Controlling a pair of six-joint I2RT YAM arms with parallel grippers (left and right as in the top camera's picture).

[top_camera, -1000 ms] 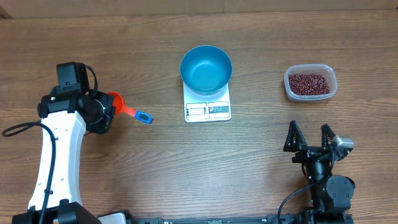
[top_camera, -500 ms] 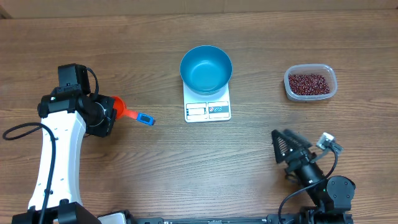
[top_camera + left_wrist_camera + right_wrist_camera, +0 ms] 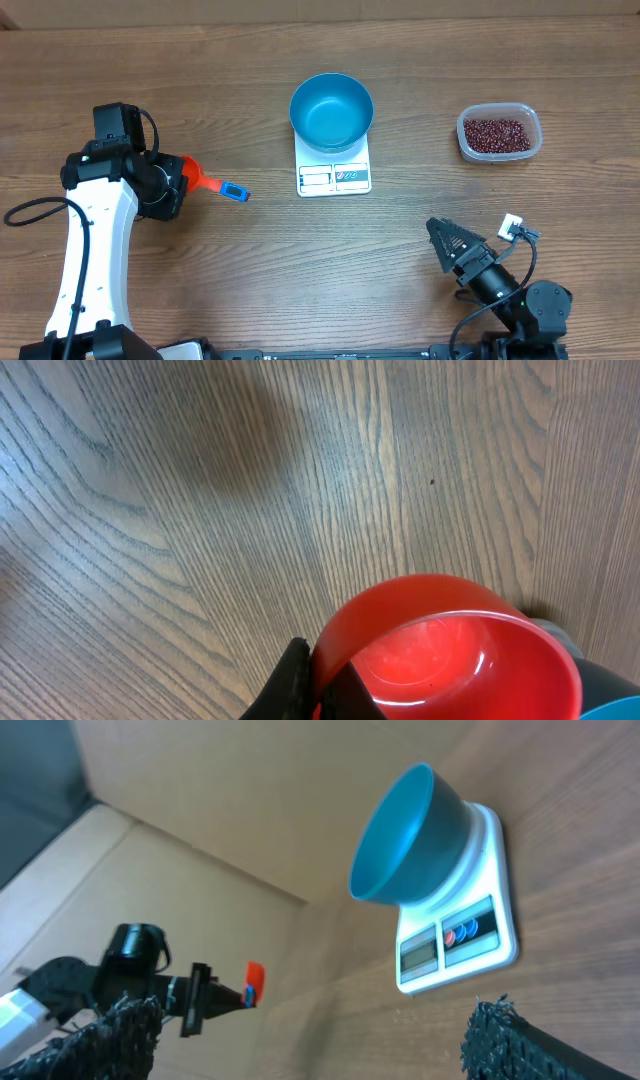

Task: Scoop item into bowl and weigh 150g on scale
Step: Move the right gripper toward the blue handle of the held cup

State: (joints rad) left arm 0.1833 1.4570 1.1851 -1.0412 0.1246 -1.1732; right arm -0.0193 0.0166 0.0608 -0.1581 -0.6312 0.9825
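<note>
The blue bowl [image 3: 331,110] stands empty on the white scale [image 3: 334,176] at the table's centre back. Red-brown beans [image 3: 496,134] lie in a clear tub at the back right. My left gripper [image 3: 178,172] is shut on the rim of a red scoop [image 3: 187,165], whose blue-tipped handle points right toward the scale. In the left wrist view a black finger [image 3: 290,682] pinches the wall of the empty scoop cup [image 3: 450,655]. My right gripper [image 3: 446,240] is open and empty near the front right, turned toward the bowl [image 3: 405,835] and scale [image 3: 455,940].
The clear plastic tub [image 3: 531,120] sits right of the scale, well behind the right arm. The left arm's white body [image 3: 90,240] runs along the left side. Bare wooden tabletop lies between the scoop, the scale and the right gripper.
The right gripper has swung from pointing straight back to pointing left and back, rolled onto its side. The left gripper with the scoop has barely moved.
</note>
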